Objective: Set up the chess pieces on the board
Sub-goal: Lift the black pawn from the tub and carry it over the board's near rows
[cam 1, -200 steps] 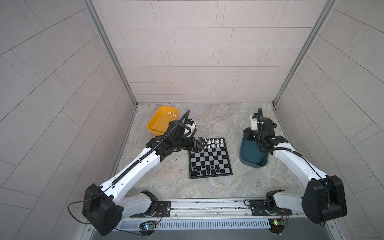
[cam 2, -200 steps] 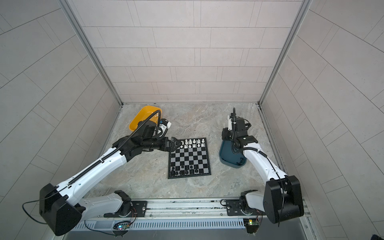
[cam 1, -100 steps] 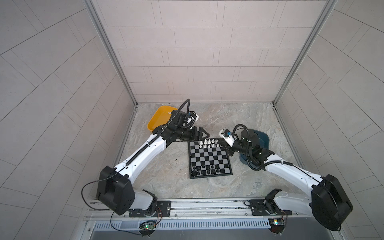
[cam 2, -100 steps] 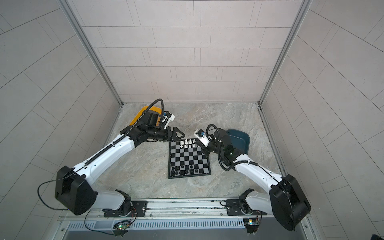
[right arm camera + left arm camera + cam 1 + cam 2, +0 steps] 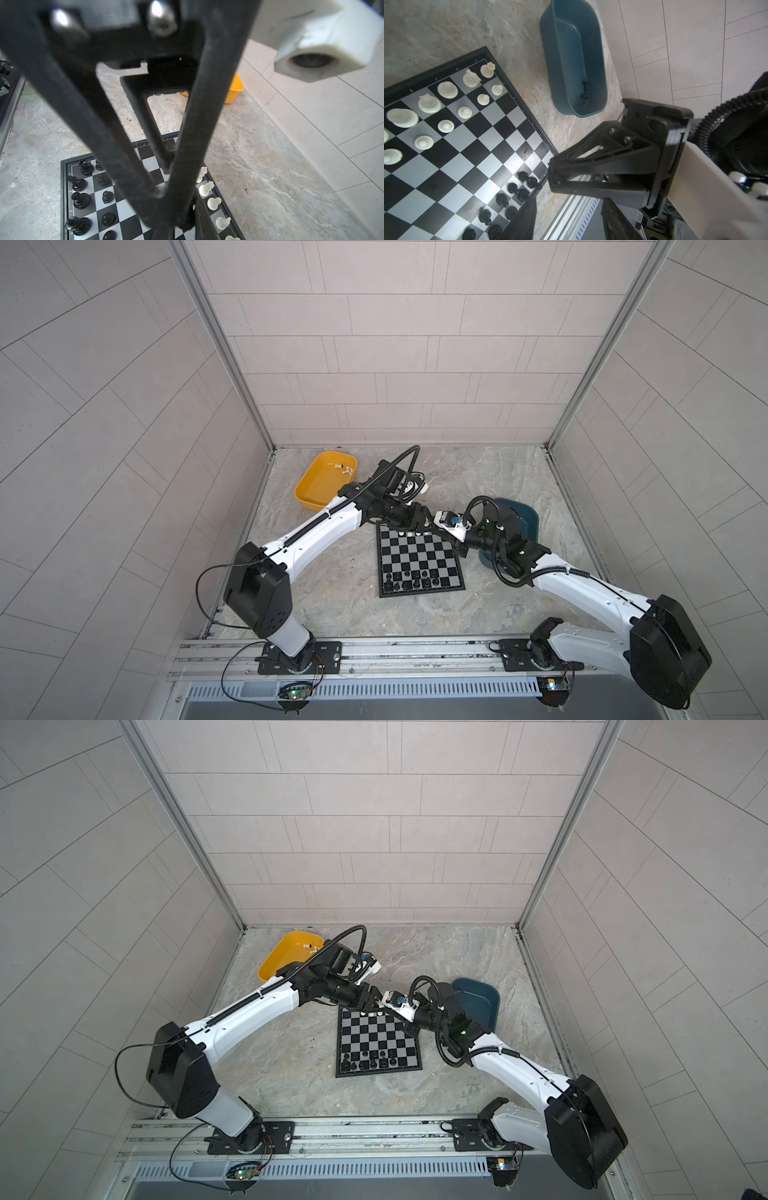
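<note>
The board [image 5: 419, 562] [image 5: 378, 1040] lies mid-table. White chess pieces [image 5: 446, 89] fill its far rows, and black ones [image 5: 415, 578] [image 5: 80, 199] its near rows. My left gripper [image 5: 422, 522] [image 5: 569, 220] hovers over the far right corner, jaws apart with nothing between them. My right gripper [image 5: 436, 531] [image 5: 554, 178] [image 5: 182, 226] meets it tip to tip just above the white rows. It is shut on a small dark lump that looks like a black chess piece [image 5: 189, 220]. The left fingers [image 5: 197, 145] fill most of the right wrist view.
A yellow tray [image 5: 316, 489] [image 5: 278, 961] stands at the back left with a few white pieces [image 5: 343, 468] in it. A teal tray [image 5: 525, 518] [image 5: 571, 52] to the right of the board holds a black piece [image 5: 585, 89]. Both arms cross above the board's far edge.
My right arm swung from the teal tray to the board's far right corner, staying shut. My left gripper rose from the board's far left edge toward it and narrowed its jaws.
</note>
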